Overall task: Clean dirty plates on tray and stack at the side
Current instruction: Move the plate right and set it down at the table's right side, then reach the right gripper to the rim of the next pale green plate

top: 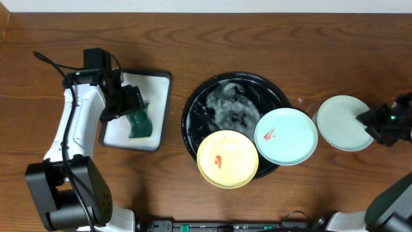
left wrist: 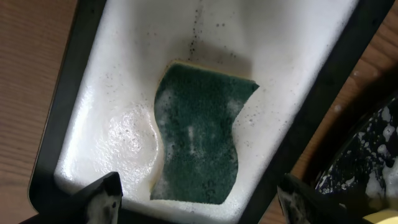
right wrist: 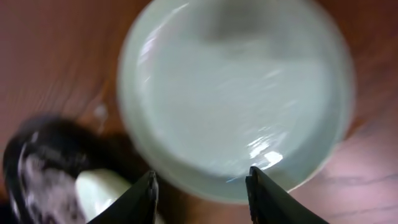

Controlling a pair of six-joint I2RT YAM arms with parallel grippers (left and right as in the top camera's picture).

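The black round tray (top: pixel 199 106) holds soap foam, a pale yellow plate (top: pixel 227 159) with a red smear, and a mint-green plate (top: pixel 286 136) with a red smear overhanging its right rim. A second mint-green plate (top: pixel 344 122), with no mark showing, lies on the bare wood to the right; it fills the right wrist view (right wrist: pixel 236 93). My right gripper (top: pixel 372 120) (right wrist: pixel 200 186) is open at that plate's right edge, fingers apart and holding nothing. My left gripper (top: pixel 132 103) (left wrist: pixel 199 199) is open above the green sponge (left wrist: pixel 199 140) (top: pixel 139 122) in the white dish.
The white rectangular black-edged dish (top: pixel 154 87) stands left of the tray, wet with foam (left wrist: pixel 130 134). The tray's rim shows at the right edge of the left wrist view (left wrist: pixel 373 162). Bare wood lies round the tray and at the far right.
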